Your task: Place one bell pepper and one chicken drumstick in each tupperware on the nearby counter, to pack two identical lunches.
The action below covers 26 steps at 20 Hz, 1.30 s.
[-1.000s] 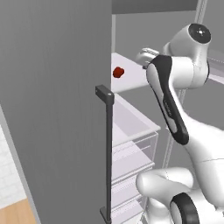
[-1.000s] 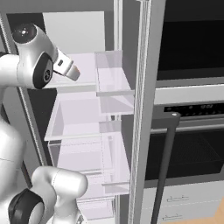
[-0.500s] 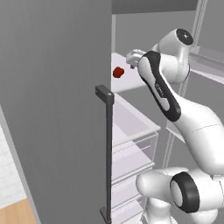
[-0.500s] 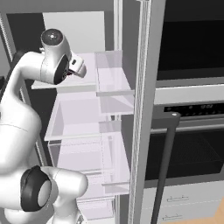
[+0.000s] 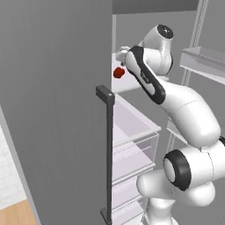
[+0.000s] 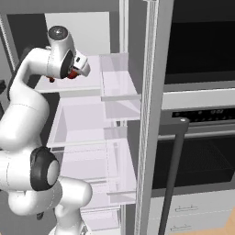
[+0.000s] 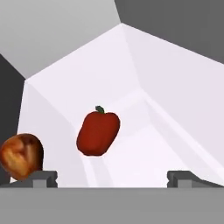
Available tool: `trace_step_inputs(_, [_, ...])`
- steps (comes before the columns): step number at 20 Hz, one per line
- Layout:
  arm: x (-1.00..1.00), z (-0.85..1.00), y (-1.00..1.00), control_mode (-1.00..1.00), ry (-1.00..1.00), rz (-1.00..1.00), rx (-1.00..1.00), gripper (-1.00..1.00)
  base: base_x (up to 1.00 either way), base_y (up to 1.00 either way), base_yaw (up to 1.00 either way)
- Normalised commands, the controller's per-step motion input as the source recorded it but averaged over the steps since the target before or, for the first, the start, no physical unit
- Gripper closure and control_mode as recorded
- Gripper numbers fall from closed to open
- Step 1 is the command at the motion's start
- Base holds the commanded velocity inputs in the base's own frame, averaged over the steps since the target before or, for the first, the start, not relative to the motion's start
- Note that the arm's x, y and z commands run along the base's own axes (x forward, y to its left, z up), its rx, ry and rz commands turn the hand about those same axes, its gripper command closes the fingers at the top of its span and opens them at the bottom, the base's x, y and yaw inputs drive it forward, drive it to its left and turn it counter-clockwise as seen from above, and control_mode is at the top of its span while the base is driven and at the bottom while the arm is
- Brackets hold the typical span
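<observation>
A glossy red bell pepper (image 7: 98,132) lies on a pale fridge shelf (image 7: 144,144), just ahead of my gripper (image 7: 112,177) and slightly left of its centre line. The two fingertips (image 7: 43,177) stand wide apart with nothing between them, so the gripper is open. An orange-brown chicken drumstick (image 7: 21,156) lies at the left, beside the left fingertip. From the left base view, the bell pepper (image 5: 118,72) sits on the upper shelf right under my hand (image 5: 123,53). In the right base view the bell pepper (image 6: 72,73) peeks out behind the hand. The tupperware and the counter are out of view.
The open fridge door (image 5: 57,110) with its dark vertical handle (image 5: 107,145) stands close on the left. Clear shelves and drawers (image 5: 132,145) lie below the hand. A built-in oven (image 6: 197,151) is to the right.
The arm has swung forward into the fridge, bringing the hand up to the upper shelf beside the bell pepper. The jaws stayed open.
</observation>
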Motion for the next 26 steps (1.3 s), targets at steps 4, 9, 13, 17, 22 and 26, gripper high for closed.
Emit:
trace_step_inputs(4, [0.56,-0.36,0.16,-1.00,0.08,0.00,-0.01,-1.00,0.00,0.00,0.00])
trace_step_inputs(9, [0.56,-0.26,0.26,-1.00,0.07,0.00,-0.02,-1.00,0.00,0.00,0.00])
trace_step_inputs(13, [0.55,-0.07,0.28,-1.00,0.06,0.00,-0.02,-1.00,0.00,0.00,0.00])
trace_step_inputs(17, [0.06,-0.22,0.01,-1.00,0.06,0.00,0.00,-1.00,0.00,0.00,0.00])
trace_step_inputs(22, [-0.23,-0.34,0.00,-1.00,0.01,0.00,-0.01,-1.00,0.00,0.00,0.00])
trace_step_inputs(26, [0.08,-0.31,0.10,-1.00,0.03,0.00,-0.04,1.00,0.00,0.00,0.00])
